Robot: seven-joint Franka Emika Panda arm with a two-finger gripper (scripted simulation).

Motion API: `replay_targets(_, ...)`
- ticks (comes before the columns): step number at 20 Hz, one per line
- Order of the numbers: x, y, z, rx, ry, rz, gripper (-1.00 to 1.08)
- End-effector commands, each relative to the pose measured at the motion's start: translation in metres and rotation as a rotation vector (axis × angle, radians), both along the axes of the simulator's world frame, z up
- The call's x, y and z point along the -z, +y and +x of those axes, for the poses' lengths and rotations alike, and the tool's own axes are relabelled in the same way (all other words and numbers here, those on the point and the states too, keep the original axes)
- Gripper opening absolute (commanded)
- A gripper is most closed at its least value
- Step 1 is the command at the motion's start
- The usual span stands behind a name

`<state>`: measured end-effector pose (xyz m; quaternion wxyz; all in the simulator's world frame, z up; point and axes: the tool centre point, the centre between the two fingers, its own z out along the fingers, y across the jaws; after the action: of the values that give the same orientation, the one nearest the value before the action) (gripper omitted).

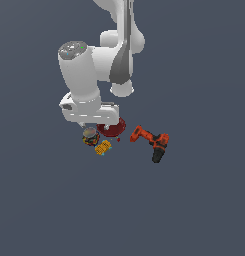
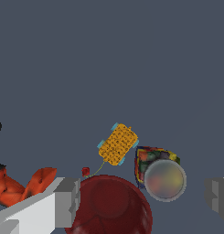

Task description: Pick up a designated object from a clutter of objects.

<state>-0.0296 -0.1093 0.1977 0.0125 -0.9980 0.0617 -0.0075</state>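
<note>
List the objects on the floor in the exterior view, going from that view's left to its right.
Multicoloured can → yellow-orange block → red fluted bowl → orange-black power drill. The gripper hangs above the can and is left out of the order.

arm: bent downward | pincer (image 2: 143,201): jaws spread wide, nothing between them

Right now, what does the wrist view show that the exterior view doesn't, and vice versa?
Wrist only: both fingers, spread wide, flanking the bowl and can; the can's pale top seen from above. Exterior only: the arm over the clutter and the whole drill, which the wrist view cuts off. Both: can, bowl, yellow block, part of the drill.
</note>
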Motion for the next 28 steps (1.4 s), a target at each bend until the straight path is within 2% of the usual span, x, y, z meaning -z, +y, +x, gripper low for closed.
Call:
replay_targets(1, 0.023, -0.014, -0.011, 0.015, 0.003, -0.004, 1.00)
replay_targets(7, 0.063, -0.038, -0.036, 0.043, 0.011, -0.014, 1.00)
replay_targets(13, 0.084, -0.050, -0.052, 0.058, 0.016, -0.022, 1.00)
replay_targets(22, 0.091, -0.053, -0.056, 0.062, 0.018, -0.023, 1.00)
replay_targets(28, 0.112, -0.053, -0.058, 0.062, 0.018, -0.024, 1.00)
